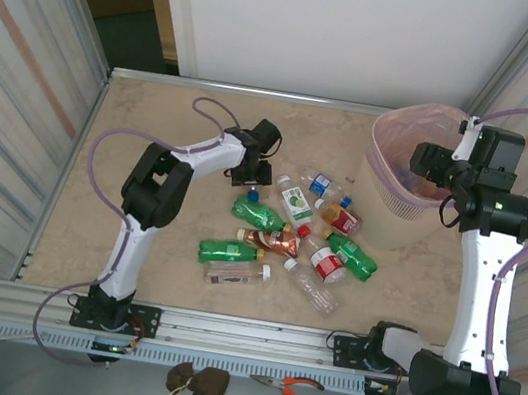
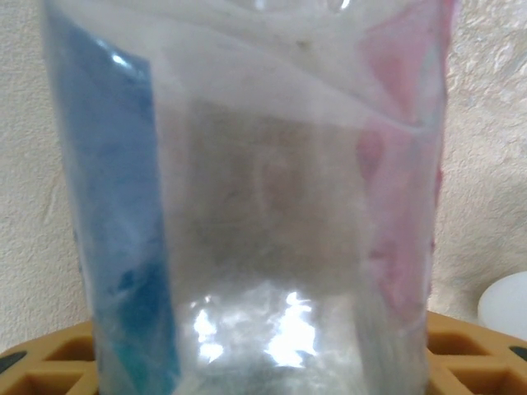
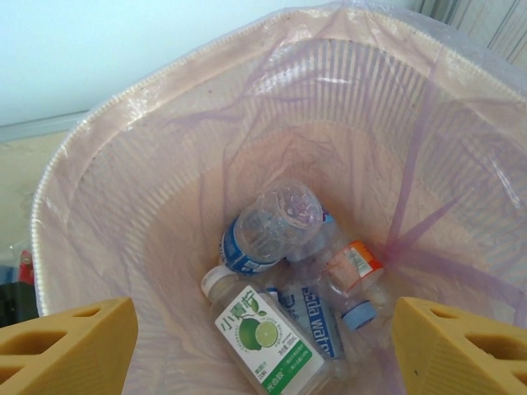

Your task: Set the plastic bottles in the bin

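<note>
Several plastic bottles (image 1: 290,234) lie in a loose heap mid-table: green, amber and clear ones. My left gripper (image 1: 252,172) is down at the heap's far left end. A clear bottle with a blue and pink label (image 2: 255,214) stands between its fingers (image 2: 49,362). My right gripper (image 1: 429,169) hangs open and empty above the bin (image 1: 395,138), a beige perforated basket with a pink liner at the far right. Looking down between the yellow fingers (image 3: 66,346), I see several bottles (image 3: 268,329) on the bin's floor, one with a lime label.
Corrugated walls close in the table's left and right sides and a white panel stands at the back. Orange-handled pliers (image 1: 296,389) and a brown object (image 1: 196,381) lie on the shelf below the front rail. Bare tabletop (image 1: 155,119) lies left of the heap.
</note>
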### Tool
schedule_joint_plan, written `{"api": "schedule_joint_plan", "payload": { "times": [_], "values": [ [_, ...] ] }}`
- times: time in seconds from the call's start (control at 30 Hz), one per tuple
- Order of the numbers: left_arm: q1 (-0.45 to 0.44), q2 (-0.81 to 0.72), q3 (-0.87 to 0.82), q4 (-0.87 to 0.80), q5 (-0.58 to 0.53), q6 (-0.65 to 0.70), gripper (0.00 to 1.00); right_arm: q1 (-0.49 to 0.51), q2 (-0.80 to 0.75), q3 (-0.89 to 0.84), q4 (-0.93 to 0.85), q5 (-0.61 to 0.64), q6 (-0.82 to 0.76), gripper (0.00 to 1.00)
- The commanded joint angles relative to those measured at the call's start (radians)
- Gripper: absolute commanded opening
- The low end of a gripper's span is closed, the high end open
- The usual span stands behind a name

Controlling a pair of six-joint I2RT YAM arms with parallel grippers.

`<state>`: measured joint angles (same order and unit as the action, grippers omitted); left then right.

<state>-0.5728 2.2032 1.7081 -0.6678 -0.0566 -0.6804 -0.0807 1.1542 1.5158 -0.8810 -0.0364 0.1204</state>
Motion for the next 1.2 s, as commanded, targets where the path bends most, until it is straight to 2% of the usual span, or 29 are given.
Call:
{"api": "schedule_joint_plan", "payload": {
  "times": [0.0, 0.33, 0.47, 0.7, 0.87, 1.03, 1.17],
  "values": [
    [0.012, -0.090, -0.041, 0.045, -0.023, 0.035, 0.58, 0.001, -0.029, -0.009, 0.038, -0.027, 0.012, 0.79],
    [0.056, -0.354, -0.208, 0.311, 0.042, 0.241, 0.52, 0.066, -0.053, -0.028, 0.129, -0.115, 0.058, 0.78],
    [0.065, -0.469, -0.270, 0.394, 0.124, 0.336, 0.50, 0.101, -0.075, -0.052, 0.192, -0.186, 0.069, 0.78],
    [0.070, -0.706, -0.444, 0.634, 0.373, 0.441, 0.49, 0.148, -0.129, -0.131, 0.388, -0.393, 0.140, 0.80],
    [0.070, -0.811, -0.495, 0.735, 0.569, 0.467, 0.48, 0.182, -0.139, -0.170, 0.545, -0.558, 0.205, 0.82],
    [0.068, -0.878, -0.514, 0.837, 0.784, 0.462, 0.44, 0.274, -0.136, -0.168, 0.643, -0.633, 0.220, 0.84],
    [0.056, -0.922, -0.519, 0.919, 0.898, 0.443, 0.43, 0.351, -0.131, -0.169, 0.742, -0.679, 0.247, 0.87]
  ]
}}
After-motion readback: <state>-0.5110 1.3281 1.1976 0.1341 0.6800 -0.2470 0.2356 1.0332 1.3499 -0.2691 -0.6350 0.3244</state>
